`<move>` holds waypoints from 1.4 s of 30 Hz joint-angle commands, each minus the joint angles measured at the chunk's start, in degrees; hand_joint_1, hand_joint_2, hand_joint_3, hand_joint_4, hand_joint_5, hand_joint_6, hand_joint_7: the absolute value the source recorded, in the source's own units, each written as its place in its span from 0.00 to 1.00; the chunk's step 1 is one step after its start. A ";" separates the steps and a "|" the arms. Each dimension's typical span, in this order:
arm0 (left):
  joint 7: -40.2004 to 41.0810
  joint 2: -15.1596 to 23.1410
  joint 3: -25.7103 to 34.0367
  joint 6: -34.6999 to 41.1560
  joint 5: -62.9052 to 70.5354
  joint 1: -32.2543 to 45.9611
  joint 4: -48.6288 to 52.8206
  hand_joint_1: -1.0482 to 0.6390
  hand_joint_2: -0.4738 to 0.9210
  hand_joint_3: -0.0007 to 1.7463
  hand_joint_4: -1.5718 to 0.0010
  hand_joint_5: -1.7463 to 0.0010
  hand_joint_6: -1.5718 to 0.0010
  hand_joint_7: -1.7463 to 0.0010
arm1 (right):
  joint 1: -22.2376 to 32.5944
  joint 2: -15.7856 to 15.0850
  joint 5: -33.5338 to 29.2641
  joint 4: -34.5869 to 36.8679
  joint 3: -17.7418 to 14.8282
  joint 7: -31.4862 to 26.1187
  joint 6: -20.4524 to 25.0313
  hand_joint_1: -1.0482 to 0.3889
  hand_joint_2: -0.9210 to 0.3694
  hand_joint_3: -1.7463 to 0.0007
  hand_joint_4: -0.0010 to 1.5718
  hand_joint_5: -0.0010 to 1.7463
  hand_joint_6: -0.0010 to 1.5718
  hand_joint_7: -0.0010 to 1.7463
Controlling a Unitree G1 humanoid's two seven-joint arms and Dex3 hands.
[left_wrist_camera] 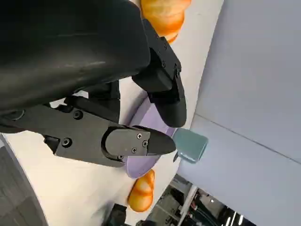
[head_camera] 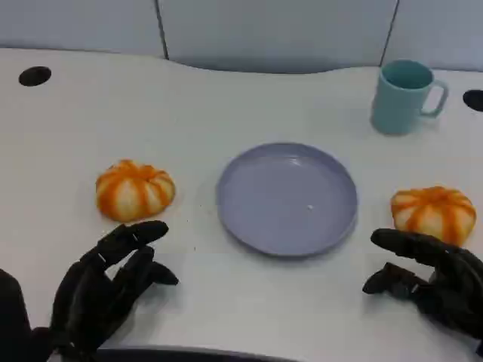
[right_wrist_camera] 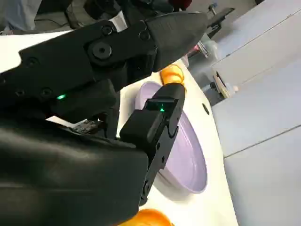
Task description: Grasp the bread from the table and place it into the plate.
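Two black hands are at the near edge of the white table (head_camera: 226, 98), both empty. The left hand (head_camera: 106, 283) is hovering at the near left with its fingers (head_camera: 139, 232) spread apart and reaching forward, toward the far side; it is released, holding nothing, and is stopping just short of the left bread (head_camera: 134, 189), not touching it. The right hand (head_camera: 434, 279) is resting at the near right, fingers apart and slightly curled, pointing inward and forward; it too is released and gripping nothing, with its uppermost finger lying just in front of the right bread (head_camera: 434, 213). Whether that finger is touching the bun, I cannot tell.

Both breads are round orange buns with pale stripes running out from the crown; each is sitting crown up, with no clear long axis. They are lying on the table to either side of the lavender plate (head_camera: 287, 197), well apart from each other and outside its rim. The plate is lying flat at centre between them.

Farther back on the right, a teal mug (head_camera: 404, 96) is standing upright, handle turned to the right. Two dark round holes (head_camera: 35, 75) are showing in the tabletop at the far left and far right. No readable writing is showing on any object.
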 commanded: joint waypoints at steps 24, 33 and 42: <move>-0.20 1.19 0.24 -1.29 0.28 -0.48 -0.11 0.43 1.00 0.18 0.74 0.08 0.63 0.56 | 0.88 -0.73 -0.37 0.33 -0.20 -0.97 0.88 0.45 0.00 0.94 0.36 0.64 0.61 0.01; 1.36 3.21 -2.08 -5.68 4.85 -0.41 -5.36 0.39 1.00 0.12 0.78 0.29 0.68 0.72 | 0.91 -0.51 -0.23 0.13 -0.11 -0.63 0.73 0.45 0.00 0.93 0.36 0.65 0.60 0.00; 3.36 7.89 -5.96 -17.30 14.05 -2.71 -5.69 0.31 1.00 0.08 0.84 0.45 0.71 0.91 | 0.95 -0.55 -0.25 0.06 0.00 -0.64 1.32 0.45 0.00 0.93 0.36 0.65 0.60 0.00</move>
